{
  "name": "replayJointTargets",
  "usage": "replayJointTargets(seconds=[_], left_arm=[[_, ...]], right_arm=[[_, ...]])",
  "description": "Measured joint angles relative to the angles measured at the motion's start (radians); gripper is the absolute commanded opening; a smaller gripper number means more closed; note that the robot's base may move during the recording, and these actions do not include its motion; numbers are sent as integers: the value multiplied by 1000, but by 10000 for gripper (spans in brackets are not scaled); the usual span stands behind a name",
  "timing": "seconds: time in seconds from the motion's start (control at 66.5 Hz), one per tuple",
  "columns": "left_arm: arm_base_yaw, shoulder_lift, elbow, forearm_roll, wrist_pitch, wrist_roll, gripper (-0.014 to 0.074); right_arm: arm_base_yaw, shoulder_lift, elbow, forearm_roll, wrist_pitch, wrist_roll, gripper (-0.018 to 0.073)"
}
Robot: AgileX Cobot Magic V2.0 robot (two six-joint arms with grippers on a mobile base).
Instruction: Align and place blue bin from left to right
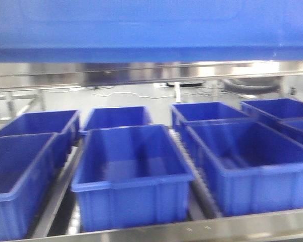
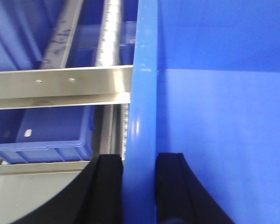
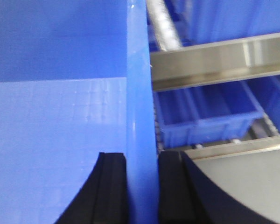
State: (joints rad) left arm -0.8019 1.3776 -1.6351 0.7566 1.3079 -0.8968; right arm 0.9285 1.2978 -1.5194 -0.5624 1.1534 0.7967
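Observation:
The blue bin (image 1: 151,27) fills the top of the front view, its bright wall spanning the full width above the shelf. In the left wrist view my left gripper (image 2: 139,163) is shut on the bin's left rim (image 2: 144,84), one black finger outside, one inside. The right wrist view shows my right gripper (image 3: 142,163) shut on the bin's right rim (image 3: 140,70) the same way. The bin's pale floor (image 3: 51,121) lies beside the inner fingers. The bin hangs above the rack's steel rails.
Below, several darker blue bins sit in rows on a roller rack; the nearest one (image 1: 131,171) is in the middle. A steel crossbar (image 1: 151,73) runs behind the held bin. The rack's front rail (image 1: 192,229) runs along the bottom. Roller tracks (image 2: 109,42) lie between bins.

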Motion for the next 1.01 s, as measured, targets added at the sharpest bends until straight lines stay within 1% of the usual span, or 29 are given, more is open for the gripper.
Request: replayJointTargets(seconds=[1.007], left_arm=[[0, 0, 0, 0, 0, 0, -111]], right_arm=[[0, 0, 0, 0, 0, 0, -78]])
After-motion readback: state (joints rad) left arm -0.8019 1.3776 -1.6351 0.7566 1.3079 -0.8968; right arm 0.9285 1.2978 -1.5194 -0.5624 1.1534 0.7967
